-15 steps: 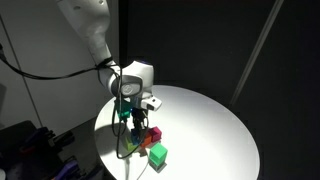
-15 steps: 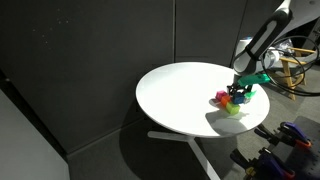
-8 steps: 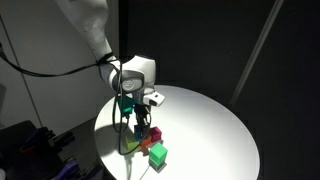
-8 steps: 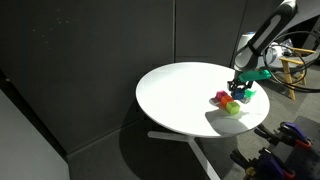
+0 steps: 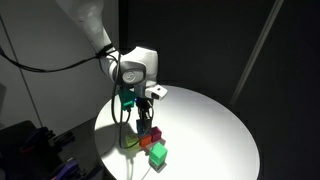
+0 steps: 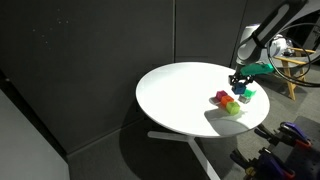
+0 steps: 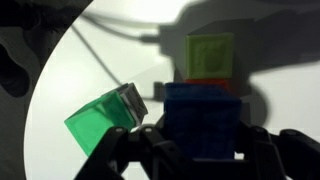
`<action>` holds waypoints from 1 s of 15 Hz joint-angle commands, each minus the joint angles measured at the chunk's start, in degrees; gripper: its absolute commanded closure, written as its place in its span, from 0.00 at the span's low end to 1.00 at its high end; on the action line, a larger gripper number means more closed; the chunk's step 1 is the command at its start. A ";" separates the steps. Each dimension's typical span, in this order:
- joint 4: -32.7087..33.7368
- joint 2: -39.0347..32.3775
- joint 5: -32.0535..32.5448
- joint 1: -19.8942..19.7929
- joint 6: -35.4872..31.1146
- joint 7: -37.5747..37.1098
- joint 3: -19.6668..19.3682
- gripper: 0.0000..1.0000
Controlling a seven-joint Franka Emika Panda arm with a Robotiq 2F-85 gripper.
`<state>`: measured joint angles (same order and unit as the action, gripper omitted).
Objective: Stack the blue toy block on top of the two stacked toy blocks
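The blue toy block (image 7: 203, 120) is plain deep blue; at its 9 o'clock a bright green cube (image 7: 98, 125), at 12 a yellow-green cube (image 7: 210, 50) (an orange-red cube (image 7: 208, 77) peeks beneath); the table (image 7: 110, 50) is white.

The gripper (image 5: 138, 120) hangs above small coloured blocks (image 5: 152, 140) near the edge of the white table (image 5: 210, 125). A green block (image 5: 158, 155) lies just beside an orange-red block (image 5: 147, 145)

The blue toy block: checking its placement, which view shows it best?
The wrist view: the blue toy block fills the centre, close up. Both exterior views show only a tiny cluster of cubes; blue is small but clearly visible.
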<state>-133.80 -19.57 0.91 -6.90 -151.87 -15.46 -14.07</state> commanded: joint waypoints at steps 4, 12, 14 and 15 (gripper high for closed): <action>-1.89 5.57 1.31 -0.58 2.77 1.71 -0.84 0.75; -1.99 7.92 1.09 -3.02 2.94 7.86 -0.80 0.75; -1.60 8.10 1.07 -3.99 3.67 10.23 -0.87 0.75; -1.42 8.15 1.13 -4.43 4.03 11.20 -0.97 0.75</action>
<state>-134.93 -13.47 1.10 -9.74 -150.01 -7.58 -14.98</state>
